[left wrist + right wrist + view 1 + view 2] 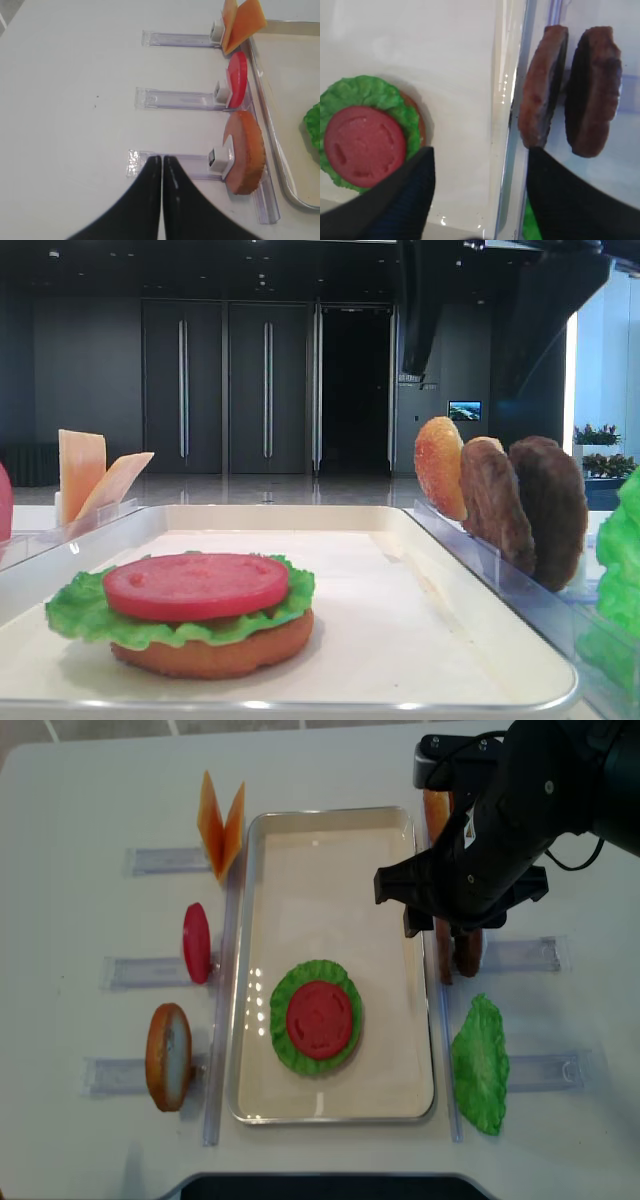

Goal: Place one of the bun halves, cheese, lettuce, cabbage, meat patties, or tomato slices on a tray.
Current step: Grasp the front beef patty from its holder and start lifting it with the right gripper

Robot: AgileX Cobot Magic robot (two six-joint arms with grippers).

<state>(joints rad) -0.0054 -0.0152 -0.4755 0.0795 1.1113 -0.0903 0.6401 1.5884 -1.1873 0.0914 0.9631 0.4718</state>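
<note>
Tray (330, 830) sits centre, holding a stack: bun, lettuce (287, 1040), tomato slice (320, 1018) on top. Meat patties (540, 95) stand upright in the right rack (500, 570), edges up for easy pinching. Right gripper (479, 175) hovers over them, jaws wide, empty. Left gripper (162, 165) closed, empty, parked over left table.

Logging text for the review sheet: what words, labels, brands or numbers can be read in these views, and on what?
None can be read.
Wall screen in the background: lit, too small to read.
Sign beside the doorway: blurred, unreadable.
Tray, food and racks: no markings seen.
</note>
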